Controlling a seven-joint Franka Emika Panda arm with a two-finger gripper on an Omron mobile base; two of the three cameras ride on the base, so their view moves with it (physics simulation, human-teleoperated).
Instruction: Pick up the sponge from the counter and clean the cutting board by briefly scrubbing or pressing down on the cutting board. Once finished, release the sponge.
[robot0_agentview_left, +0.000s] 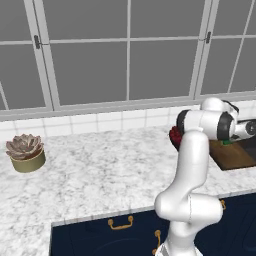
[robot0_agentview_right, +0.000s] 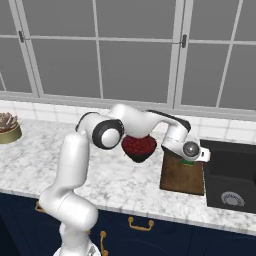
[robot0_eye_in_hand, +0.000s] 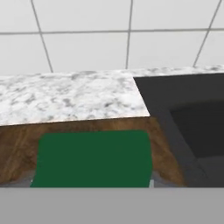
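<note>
- Sponge (robot0_eye_in_hand: 92, 158) fills the nearest part of the hand view, green top toward the camera, with the gripper's (robot0_eye_in_hand: 92, 186) two finger tips showing as grey corners at its lower left and right; I judge the jaws to be clamped on its sides, so the sponge is held.
- Beneath and around it lies the brown cutting board (robot0_eye_in_hand: 17, 144), so the sponge is over the board's far portion, close to or pressing on the wood; actual contact cannot be made out from here.
- In the right base view a sliver of green shows under the hand (robot0_agentview_right: 188, 161) at the board's back end (robot0_agentview_right: 182, 176), which agrees with that reading.
- The step in hand looks like the scrub itself: press straight down, keep the sponge flat, and use short strokes along the grain.
- Just beyond the board's far edge runs the marbled counter (robot0_eye_in_hand: 65, 96); strokes should stop short of it so that the sponge stays on wood.
- To the right is the black sink (robot0_eye_in_hand: 192, 113), bordering the board; drifting that way risks catching its edge.
- The bowl of red fruit (robot0_agentview_right: 138, 146) sits beside the board on the other side, near the forearm, so sideways sweeps should stay small.
- Let go only with the sponge resting on the board.
</note>
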